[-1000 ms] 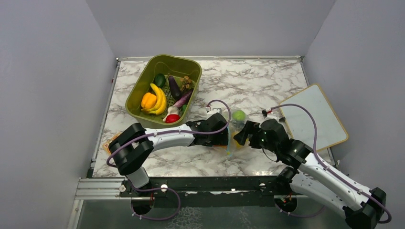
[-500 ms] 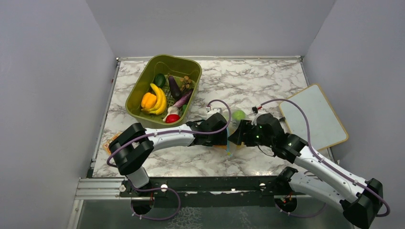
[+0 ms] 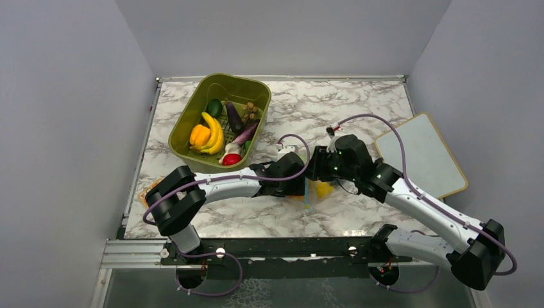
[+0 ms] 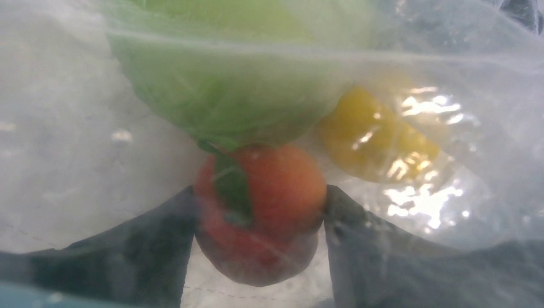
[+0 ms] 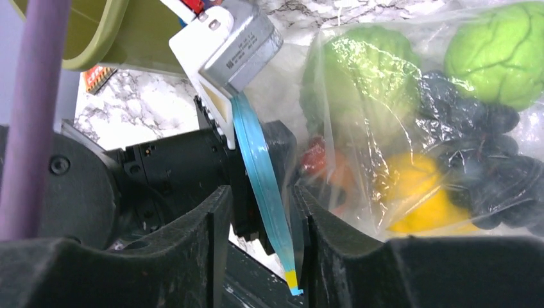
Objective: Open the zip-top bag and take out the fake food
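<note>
On the marble table (image 3: 359, 115), the zip-top bag (image 5: 258, 160) holds fake food (image 5: 497, 48)

We found the zip-top bag (image 5: 385, 160) mid-front on the table (image 3: 346, 109), the fake food (image 5: 497, 48) inside it. The basket (image 3: 185, 119) sat behind-left, the board (image 3: 420, 154) far right.

The right gripper (image 5: 261, 192) straddles the zip-top bag's (image 5: 359, 70) blue zipper strip (image 5: 256, 154), fingers apart and a gap showing on the left. To the right, the clear plastic shows green round pieces (image 5: 494, 51), a dark purple piece (image 5: 475, 128) and a yellow pear (image 5: 423, 192). The left arm (image 5: 173, 167) lies left, over the marble bench (image 5: 141, 109).
</note>
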